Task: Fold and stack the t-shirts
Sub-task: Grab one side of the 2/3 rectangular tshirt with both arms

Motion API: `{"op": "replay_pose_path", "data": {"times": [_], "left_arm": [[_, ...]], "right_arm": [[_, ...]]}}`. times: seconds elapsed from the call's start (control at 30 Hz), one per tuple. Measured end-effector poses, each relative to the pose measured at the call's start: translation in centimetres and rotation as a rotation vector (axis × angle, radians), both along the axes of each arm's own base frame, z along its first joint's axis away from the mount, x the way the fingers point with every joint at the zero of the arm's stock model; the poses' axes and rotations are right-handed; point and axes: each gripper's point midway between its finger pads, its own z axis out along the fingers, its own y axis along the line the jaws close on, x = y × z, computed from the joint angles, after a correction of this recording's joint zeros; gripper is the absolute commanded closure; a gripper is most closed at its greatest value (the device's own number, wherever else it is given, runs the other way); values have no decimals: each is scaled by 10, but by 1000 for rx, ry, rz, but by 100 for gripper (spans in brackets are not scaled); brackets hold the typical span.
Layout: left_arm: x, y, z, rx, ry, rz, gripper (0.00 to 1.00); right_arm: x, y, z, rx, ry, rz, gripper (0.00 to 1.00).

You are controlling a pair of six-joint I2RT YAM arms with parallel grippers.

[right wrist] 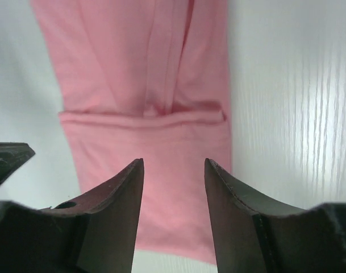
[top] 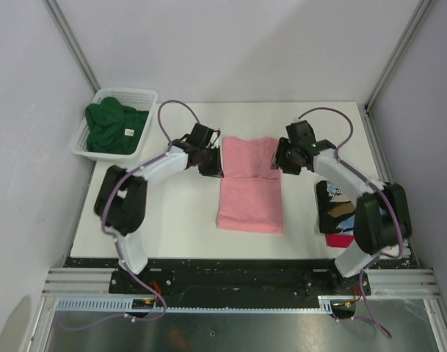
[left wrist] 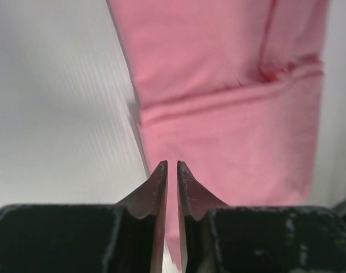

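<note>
The salmon-pink t-shirt (top: 249,187) lies flat at the table's middle as a long strip, with a doubled layer over its near half. My left gripper (top: 213,166) hovers at its far left edge, jaws shut with only a thin slit and nothing held; the left wrist view shows the gripper (left wrist: 172,164) over the pink cloth (left wrist: 218,68). My right gripper (top: 279,163) is open and empty over the shirt's far right edge; the right wrist view shows the gripper (right wrist: 174,160) above the pink cloth (right wrist: 133,57). The dark green shirt (top: 111,126) is bunched in the basket. The folded black printed shirt (top: 336,209) lies on the red one (top: 339,240) at the right.
The white mesh basket (top: 139,94) stands at the far left corner of the table (top: 172,220). Metal frame posts (top: 395,51) rise at both far corners. The right arm's elbow (top: 381,213) hangs beside the black-and-red stack.
</note>
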Motion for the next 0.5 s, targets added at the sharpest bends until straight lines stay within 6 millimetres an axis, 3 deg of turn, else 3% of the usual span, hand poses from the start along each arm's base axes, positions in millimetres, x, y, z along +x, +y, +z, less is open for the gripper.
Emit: {"op": "replay_pose_path", "data": {"times": [0.1, 0.23, 0.33, 0.43, 0.5], "left_arm": [[-23, 6, 35, -44, -49, -4, 88], [-67, 3, 59, -108, -88, -36, 92], [-110, -8, 43, -122, -43, -87, 95], [-151, -10, 6, -97, 53, -110, 97], [-171, -1, -19, -71, 118, -92, 98]], "right_arm": [[-31, -6, 18, 33, -36, 7, 49], [-89, -12, 11, 77, -10, 15, 53], [-121, -11, -7, 98, 43, 24, 54], [-146, -8, -25, 101, 101, 32, 54], [-156, -6, -33, 99, 126, 35, 54]]}}
